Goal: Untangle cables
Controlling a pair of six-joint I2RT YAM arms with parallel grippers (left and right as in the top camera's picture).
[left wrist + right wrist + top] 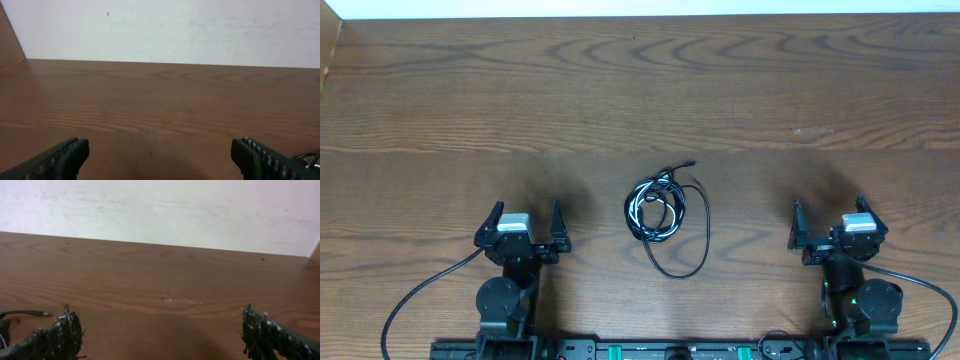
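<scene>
While each arm's jaws stand spread, cables [658, 212] lie bundled on a wooden table [620, 80] by a white wall [175, 30].

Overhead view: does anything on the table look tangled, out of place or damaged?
The cables at mid-table: black and white cords wound into one small knot, with a black loop trailing toward the near edge. Apart from a small pale scuff, no damage or spill is visible on the table.

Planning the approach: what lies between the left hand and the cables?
Nothing: overhead, only bare table separates the left hand from the cables.
</scene>
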